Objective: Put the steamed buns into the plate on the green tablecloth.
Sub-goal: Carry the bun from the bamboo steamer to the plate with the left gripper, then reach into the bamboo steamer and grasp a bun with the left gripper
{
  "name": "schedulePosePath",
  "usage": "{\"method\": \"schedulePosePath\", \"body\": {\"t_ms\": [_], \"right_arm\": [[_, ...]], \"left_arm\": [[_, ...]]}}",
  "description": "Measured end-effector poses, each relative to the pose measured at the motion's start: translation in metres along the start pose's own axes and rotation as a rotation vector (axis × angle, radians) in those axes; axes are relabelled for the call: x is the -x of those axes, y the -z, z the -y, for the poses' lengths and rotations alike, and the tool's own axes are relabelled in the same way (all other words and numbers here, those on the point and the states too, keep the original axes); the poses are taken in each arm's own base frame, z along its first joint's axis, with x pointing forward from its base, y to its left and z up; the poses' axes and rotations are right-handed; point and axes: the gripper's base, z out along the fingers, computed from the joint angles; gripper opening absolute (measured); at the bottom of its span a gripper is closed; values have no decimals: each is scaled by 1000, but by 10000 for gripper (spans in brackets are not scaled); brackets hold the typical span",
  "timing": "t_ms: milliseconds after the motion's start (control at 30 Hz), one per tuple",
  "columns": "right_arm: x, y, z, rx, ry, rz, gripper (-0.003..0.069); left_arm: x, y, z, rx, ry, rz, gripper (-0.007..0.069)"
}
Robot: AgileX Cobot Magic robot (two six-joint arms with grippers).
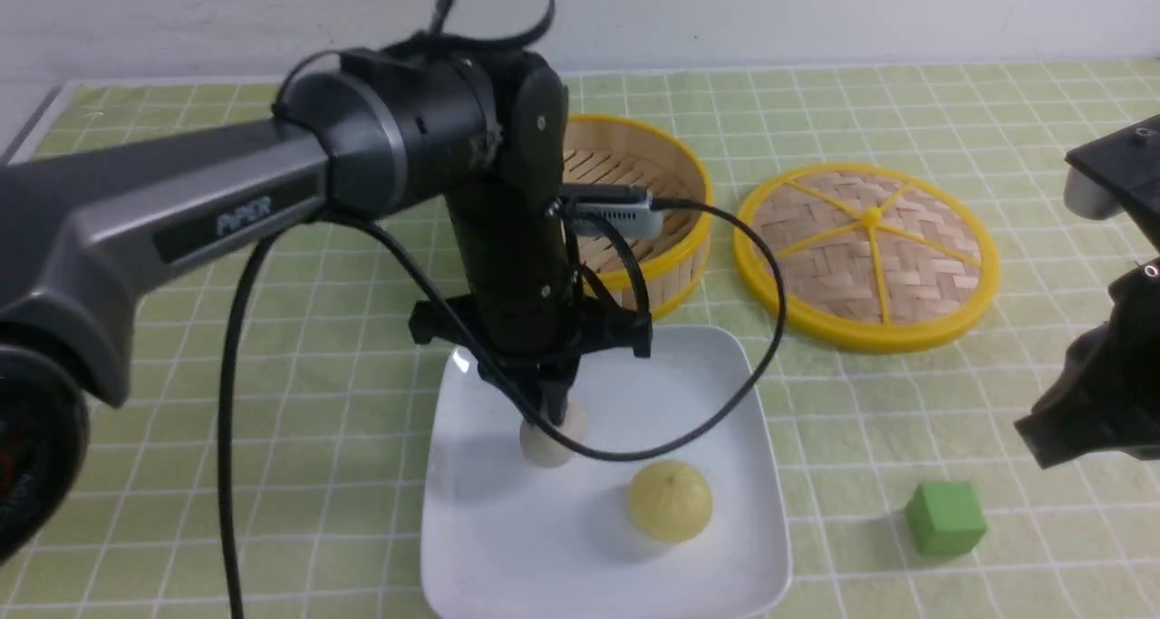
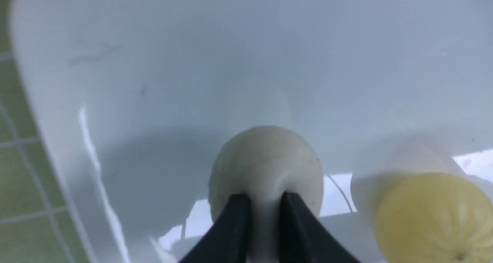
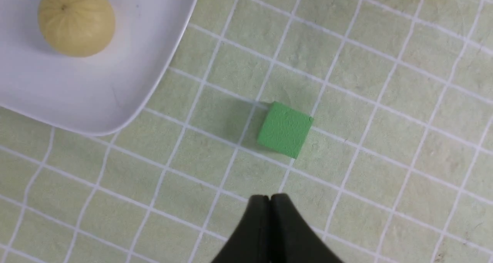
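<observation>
On the plate, toward its nine o'clock side, your left gripper pinches the off-white bun, jaws narrowly apart; a yellow bun lies at its four o'clock. This looks like the release: open, then lift straight. Your right gripper is closed, empty.

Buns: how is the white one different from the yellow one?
The white bun is off-white and smooth; the yellow bun is pale yellow with fine ridges. The white bun is pinched by the left tool; the yellow bun lies free on the plate. Both are round.
</observation>
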Motion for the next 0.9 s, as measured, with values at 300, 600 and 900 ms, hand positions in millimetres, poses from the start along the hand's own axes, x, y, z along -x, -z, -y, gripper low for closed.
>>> {"method": "schedulePosePath", "body": {"t_ms": [300, 600, 900], "right_arm": [[0, 0, 0, 3, -1, 4, 10], [2, 0, -1, 11, -6, 20, 18], [4, 0, -1, 14, -6, 45, 27]], "left_arm": [[33, 39, 5, -37, 38, 165, 497], [118, 64, -29, -59, 172, 368, 23], [161, 36, -37, 19, 165, 551, 292]]}}
